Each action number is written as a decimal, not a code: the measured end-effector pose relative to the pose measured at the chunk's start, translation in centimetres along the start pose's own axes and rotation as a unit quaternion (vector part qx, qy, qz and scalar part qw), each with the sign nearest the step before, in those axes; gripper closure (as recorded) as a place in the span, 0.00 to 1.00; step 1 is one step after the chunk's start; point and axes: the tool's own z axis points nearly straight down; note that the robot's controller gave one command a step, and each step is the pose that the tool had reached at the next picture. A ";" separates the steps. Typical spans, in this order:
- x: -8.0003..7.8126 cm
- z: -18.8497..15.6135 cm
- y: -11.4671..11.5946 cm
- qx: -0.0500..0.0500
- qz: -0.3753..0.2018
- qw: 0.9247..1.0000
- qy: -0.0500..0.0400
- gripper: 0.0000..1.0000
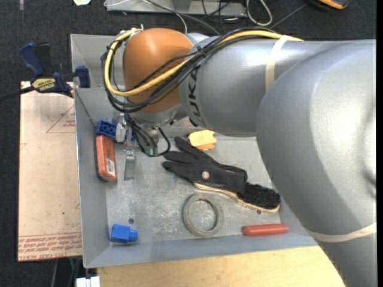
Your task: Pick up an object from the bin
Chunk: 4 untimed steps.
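Note:
My gripper (128, 170) hangs low over the left part of the bin, just below the orange cover. Right beside it on the left lies a red oblong block (106, 158), lengthwise along the bin's left wall. A blue toy brick (106, 127) sits just behind that block, close to the gripper's upper part. To the gripper's right lies a black glove (200, 167), spread flat on the bin floor. Nothing shows in the gripper's grasp.
A brush with black bristles (254, 197) lies past the glove. A yellow piece (201, 139) rests behind the glove. Near the front are a tape roll (201, 215), a red marker (264, 230) and a small blue block (122, 234). The arm covers the bin's back right.

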 end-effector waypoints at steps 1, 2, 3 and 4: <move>-0.2 -0.5 -0.1 -0.001 0.002 1.000 -0.004 0.00; -3.7 7.5 -2.9 -0.003 0.058 0.998 -0.004 0.00; -3.5 8.6 -3.5 -0.002 0.039 0.999 0.002 0.00; -3.7 8.6 -3.1 0.002 0.053 0.999 0.010 0.00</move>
